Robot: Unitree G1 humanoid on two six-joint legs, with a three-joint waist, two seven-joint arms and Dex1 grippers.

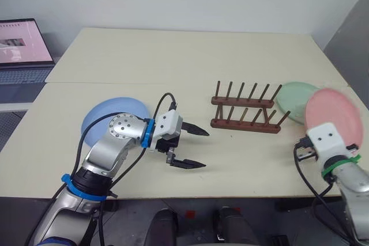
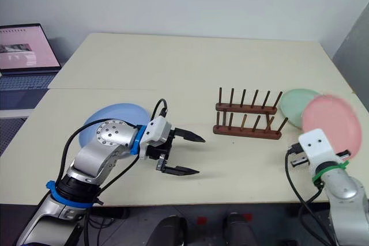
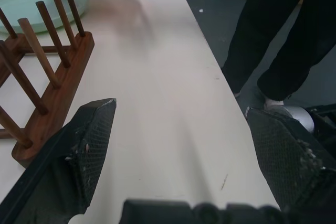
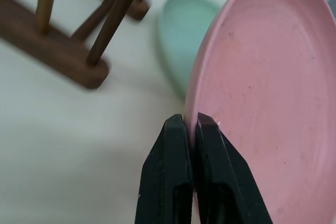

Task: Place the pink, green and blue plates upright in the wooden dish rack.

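The pink plate (image 4: pixel 262 103) is pinched by its rim between the 2 black fingers of the right gripper (image 4: pixel 191 124), which are drawn nearly together on the thin edge; the plate is thus carried on edge and clear of the table (image 1: pixel 173 56) — a posture judged to suit a drop between pegs rather than a flat landing. The wooden dish rack (image 1: pixel 247 108) stands empty near the middle of the table, its 2 rows of pegs bare; the held plate is seen to its right, well short of the slots. The green plate (image 1: pixel 294 101) lies flat just beside the rack's right end, partly behind the pink one; the blue plate (image 1: pixel 112 113) lies flat on the left side, behind the left arm. The left gripper (image 1: pixel 193 148) is held wide and empty over bare table between the blue plate and the rack — probably parked there so that the blue plate can be taken in turn.
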